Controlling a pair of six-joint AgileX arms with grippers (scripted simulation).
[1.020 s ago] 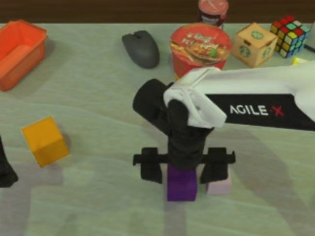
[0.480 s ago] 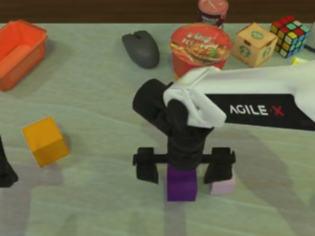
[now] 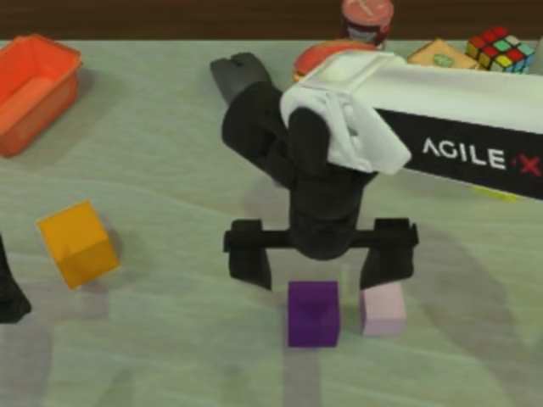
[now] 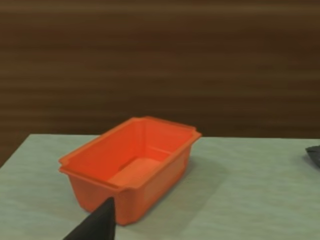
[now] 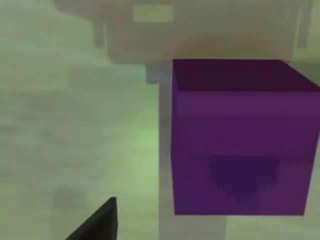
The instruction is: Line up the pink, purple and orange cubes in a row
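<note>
Purple cube (image 3: 313,314) on bench (image 3: 170,153), just beside pink cube (image 3: 382,309); right hand (image 3: 321,264) spread, empty, above them. Orange cube (image 3: 76,242) well apart at left. Lift straight, without nudging either.

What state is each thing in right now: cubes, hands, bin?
Purple cube: on the table, free, next to the pink cube.
Pink cube: on the table, free.
Orange cube: alone at the left, not in the row.
Right hand: open, raised above the purple cube.
Left hand: parked at the left edge.
Bin: upright, empty.
</note>
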